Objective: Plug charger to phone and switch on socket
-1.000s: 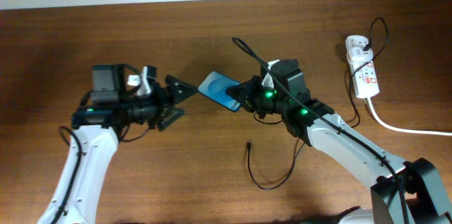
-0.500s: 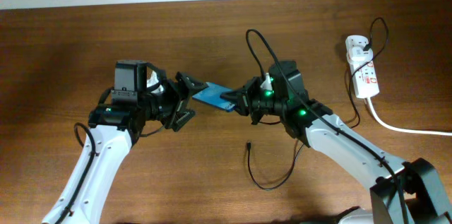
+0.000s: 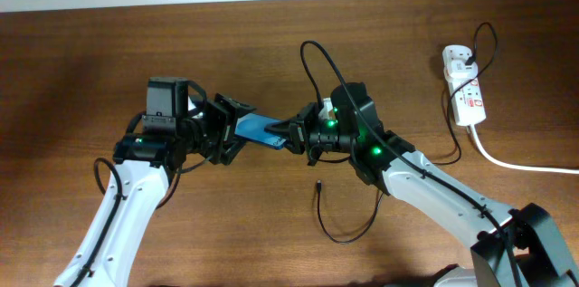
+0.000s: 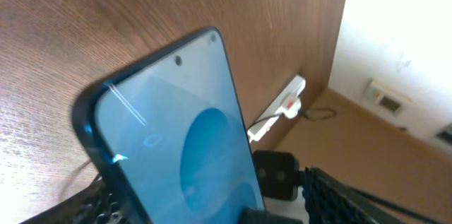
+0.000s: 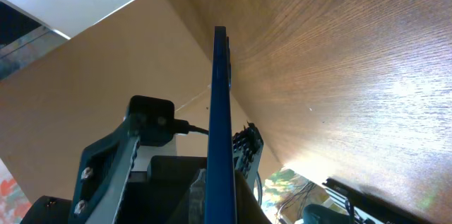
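The phone (image 3: pixel 260 129) hangs pinched in the right fingers (image 3: pixel 294 128), its other end between the left fingers (image 3: pixel 226 109), spread wide: they should close squarely on its edges before the right releases.

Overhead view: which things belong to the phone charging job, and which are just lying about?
Job:
slim blue-screened phone
thin black charger cable
white power strip socket with red-marked switches

Just there:
brown wooden table
thick white cord trailing from the strip

Brown wooden table (image 3: pixel 271 33), white wall (image 4: pixel 395 26), tan floor (image 4: pixel 353 153)
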{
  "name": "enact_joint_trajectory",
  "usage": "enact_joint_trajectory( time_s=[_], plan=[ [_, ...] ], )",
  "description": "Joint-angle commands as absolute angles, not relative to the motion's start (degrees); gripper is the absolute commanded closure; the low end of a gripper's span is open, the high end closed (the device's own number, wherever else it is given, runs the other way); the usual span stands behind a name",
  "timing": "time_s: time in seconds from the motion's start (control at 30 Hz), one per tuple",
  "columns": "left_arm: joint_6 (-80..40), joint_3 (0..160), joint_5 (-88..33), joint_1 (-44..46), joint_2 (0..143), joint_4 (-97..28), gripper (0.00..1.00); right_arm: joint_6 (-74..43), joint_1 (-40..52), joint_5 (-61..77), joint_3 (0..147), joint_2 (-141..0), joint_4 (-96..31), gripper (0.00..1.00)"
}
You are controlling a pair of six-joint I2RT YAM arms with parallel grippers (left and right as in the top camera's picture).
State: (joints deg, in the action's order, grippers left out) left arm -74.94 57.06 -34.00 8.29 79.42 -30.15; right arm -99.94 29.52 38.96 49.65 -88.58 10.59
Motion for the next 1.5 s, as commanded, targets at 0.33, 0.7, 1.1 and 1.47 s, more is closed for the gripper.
enact_joint_trajectory(
  time_s=[0.33,0.7,1.1,1.47],
  plan=[
    [-81.41,56.93,-35.75,8.49,79.18,-30.0,0.49,-105.56,32.36,39.9,50.26,-88.12,11.46,0.96],
    [-81.38,56.93,-38.74,8.49,79.18,-30.0,0.68,-105.97,32.36,41.45,50.26,-88.12,12.67,0.96],
    [-81.43,56.93,-38.79,8.49,79.18,-30.0,0.83,-106.0,32.36,41.85,50.26,-88.12,14.41,0.96],
    [-81.41,56.93,-38.79,8.49,79.18,-28.88,0.87,-110.69,34.3,43.57,50.26,-88.12,14.46,0.96]
  ],
)
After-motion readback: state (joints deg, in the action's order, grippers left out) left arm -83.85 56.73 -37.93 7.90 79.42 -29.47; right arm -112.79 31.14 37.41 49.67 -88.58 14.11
